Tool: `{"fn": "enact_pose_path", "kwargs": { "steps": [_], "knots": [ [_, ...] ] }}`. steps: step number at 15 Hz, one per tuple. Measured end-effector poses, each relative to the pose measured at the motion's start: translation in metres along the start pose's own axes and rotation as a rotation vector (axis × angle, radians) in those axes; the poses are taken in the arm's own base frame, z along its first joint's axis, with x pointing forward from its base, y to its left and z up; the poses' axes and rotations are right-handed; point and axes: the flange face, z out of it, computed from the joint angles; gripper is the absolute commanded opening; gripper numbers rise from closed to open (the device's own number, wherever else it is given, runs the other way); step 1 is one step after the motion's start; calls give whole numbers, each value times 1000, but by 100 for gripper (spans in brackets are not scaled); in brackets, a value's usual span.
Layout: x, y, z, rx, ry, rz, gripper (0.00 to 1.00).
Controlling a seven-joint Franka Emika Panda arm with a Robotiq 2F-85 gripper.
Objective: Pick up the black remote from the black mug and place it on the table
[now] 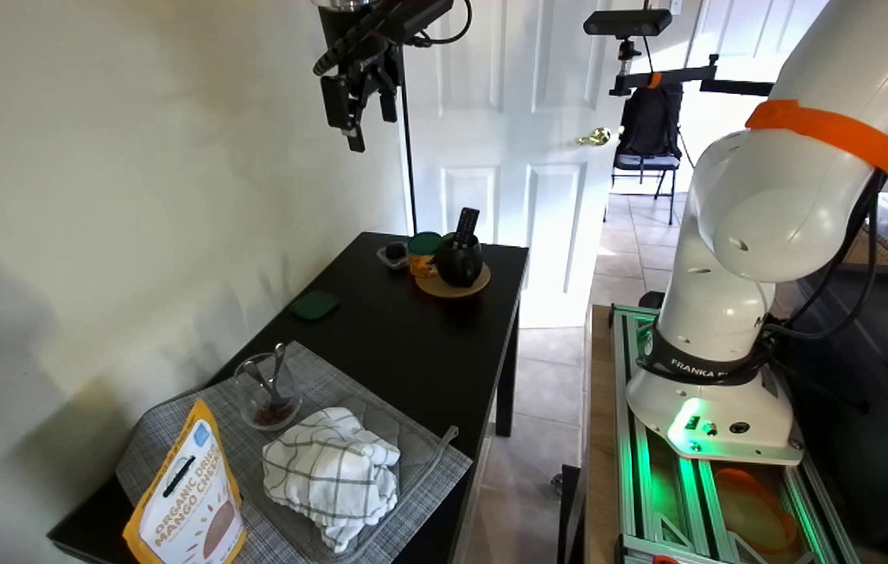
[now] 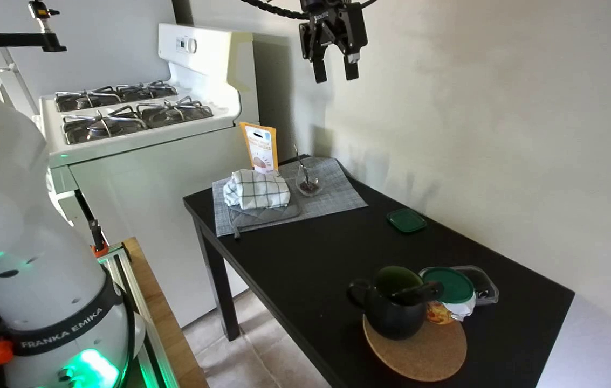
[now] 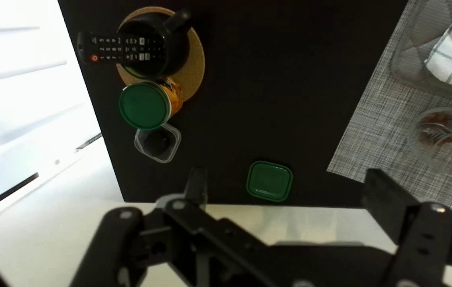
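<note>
Remote (image 3: 120, 48) leans in the mug (image 1: 459, 268), one end jutting past the rim. My gripper (image 2: 336, 74) hangs empty, well above the mug's height, jaws spread. I'd best centre over that jutting end, close across its narrow width, clear of the jar (image 3: 148, 105) beside the mug, then draw it out along its lean.

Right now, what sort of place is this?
Likely a home kitchen: a stove stands near the black table, which holds a black mug and a mango bag.
</note>
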Motion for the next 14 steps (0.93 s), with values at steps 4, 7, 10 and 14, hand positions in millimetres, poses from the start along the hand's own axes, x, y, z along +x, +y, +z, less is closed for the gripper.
{"fn": "enact_pose_path", "kwargs": {
  "steps": [4, 7, 10, 14],
  "knots": [
    [-7, 20, 24, 8, -83, 14, 100],
    [-19, 38, 57, 27, -152, 12, 100],
    [-33, 60, 96, 54, -236, 60, 100],
    [-50, 84, 144, 118, -334, 153, 100]
  ]
}}
